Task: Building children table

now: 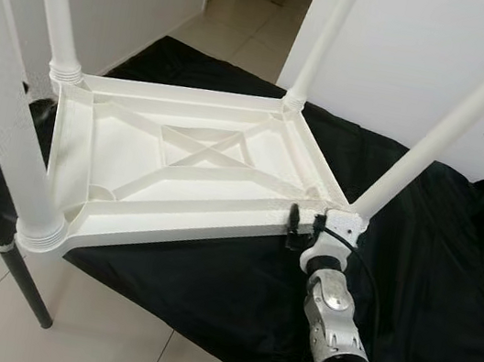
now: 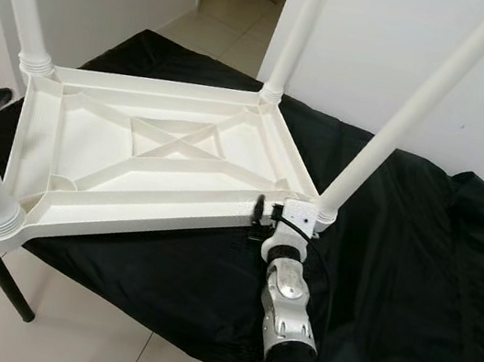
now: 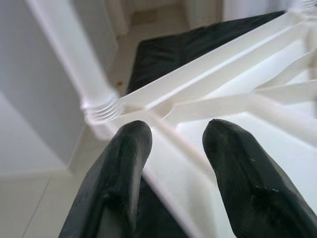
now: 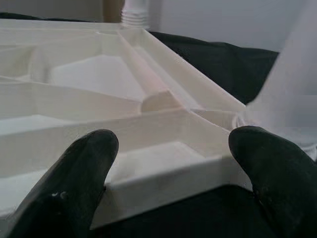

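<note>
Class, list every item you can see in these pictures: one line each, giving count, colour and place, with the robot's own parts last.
White plastic children's table top: one, white, lying upside down on the black cloth.
White round table legs: four, white, standing up from the top's corners.
Black cloth: one, black, spread under the table top.
Black support leg: one, black, below the cloth's near left corner.
Tiled floor: pale, in front and through the doorway.
Walls: white, behind.
Left gripper: black fingers open, in the air off the top's left side.
Right gripper: black fingers open, at the near right corner.
</note>
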{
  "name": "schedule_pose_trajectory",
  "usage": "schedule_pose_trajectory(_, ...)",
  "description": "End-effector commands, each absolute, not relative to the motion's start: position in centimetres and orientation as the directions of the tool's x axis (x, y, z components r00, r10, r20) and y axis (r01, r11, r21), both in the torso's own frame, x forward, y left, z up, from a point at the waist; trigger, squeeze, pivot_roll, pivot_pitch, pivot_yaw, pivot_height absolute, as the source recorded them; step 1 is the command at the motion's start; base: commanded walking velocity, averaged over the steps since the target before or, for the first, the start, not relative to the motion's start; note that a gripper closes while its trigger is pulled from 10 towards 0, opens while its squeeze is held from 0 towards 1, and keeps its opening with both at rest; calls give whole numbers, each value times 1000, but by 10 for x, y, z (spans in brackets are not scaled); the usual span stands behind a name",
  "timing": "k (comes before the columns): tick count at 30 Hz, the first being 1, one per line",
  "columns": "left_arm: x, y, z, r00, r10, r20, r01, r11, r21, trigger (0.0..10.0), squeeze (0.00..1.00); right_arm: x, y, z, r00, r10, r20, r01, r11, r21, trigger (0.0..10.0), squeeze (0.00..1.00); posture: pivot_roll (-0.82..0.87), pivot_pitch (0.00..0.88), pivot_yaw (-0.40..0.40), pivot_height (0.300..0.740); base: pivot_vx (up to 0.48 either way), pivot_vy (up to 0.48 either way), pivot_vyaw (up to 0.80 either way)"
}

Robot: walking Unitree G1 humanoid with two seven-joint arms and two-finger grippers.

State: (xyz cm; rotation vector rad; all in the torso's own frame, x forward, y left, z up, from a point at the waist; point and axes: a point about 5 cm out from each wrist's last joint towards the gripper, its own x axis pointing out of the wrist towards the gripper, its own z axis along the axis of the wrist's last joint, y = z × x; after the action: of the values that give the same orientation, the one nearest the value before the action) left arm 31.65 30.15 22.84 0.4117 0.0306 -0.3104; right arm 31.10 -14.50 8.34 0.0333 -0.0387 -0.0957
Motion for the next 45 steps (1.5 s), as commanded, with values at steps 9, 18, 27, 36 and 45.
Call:
schedule_pose_trajectory(9,321,255,237,917,-389,82,337,869,362,10000,0,306,-160,76,975,-222,-21,223,975,28,10000,0,72,0,-112,740,0,0,0)
schedule_pose_trajectory(18,314,228,220,871,-487,70,444,838,317,10000,0,307,-163,76,967,-250,-40,251,968,27,10000,0,63,0,-112,740,0,0,0)
schedule_pose_trajectory(27,291,200,200,813,-579,62,554,802,223,10000,0,301,-174,90,936,-343,77,340,939,44,10000,0,64,0,-115,740,0,0,0)
schedule_pose_trajectory(36,274,185,182,784,-621,12,610,774,169,10000,0,290,-198,80,856,-516,9,516,856,0,10000,0,62,7,-114,740,0,0,0)
schedule_pose_trajectory(45,260,164,171,742,-670,-17,666,733,136,10000,0,299,-196,70,879,-469,-83,472,881,14,10000,0,67,9,-113,740,0,0,0)
